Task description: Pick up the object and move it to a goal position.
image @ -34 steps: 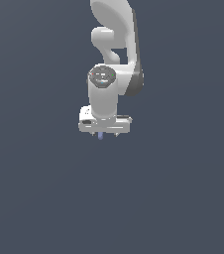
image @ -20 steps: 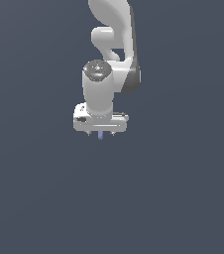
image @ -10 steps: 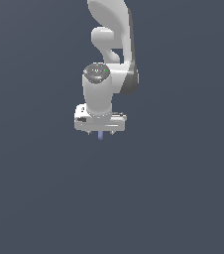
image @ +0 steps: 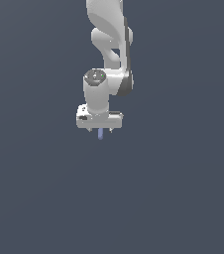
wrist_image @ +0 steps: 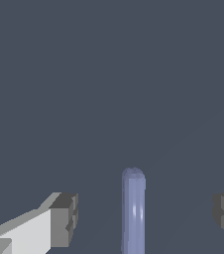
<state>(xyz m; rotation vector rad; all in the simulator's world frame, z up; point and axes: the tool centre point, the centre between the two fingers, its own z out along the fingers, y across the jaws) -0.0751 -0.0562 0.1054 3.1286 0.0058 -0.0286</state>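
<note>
The object (wrist_image: 133,213) is a small periwinkle-blue bar with rounded ends. In the wrist view it lies between my two fingers, with a clear gap on each side. My gripper (wrist_image: 144,216) is open, with grey pads (wrist_image: 64,218) wide apart, and does not touch the bar. In the exterior view the white gripper (image: 100,130) points straight down. The object (image: 100,134) shows as a short blue stub just below it, partly hidden by the hand.
A plain dark grey surface (image: 173,198) fills both views. The white arm (image: 111,44) rises from the hand toward the top of the exterior view. No other objects or edges show.
The hand has shifted slightly toward the exterior view's left and has kept drawing back from the exterior camera for the last half second. The blue bar stays under the gripper.
</note>
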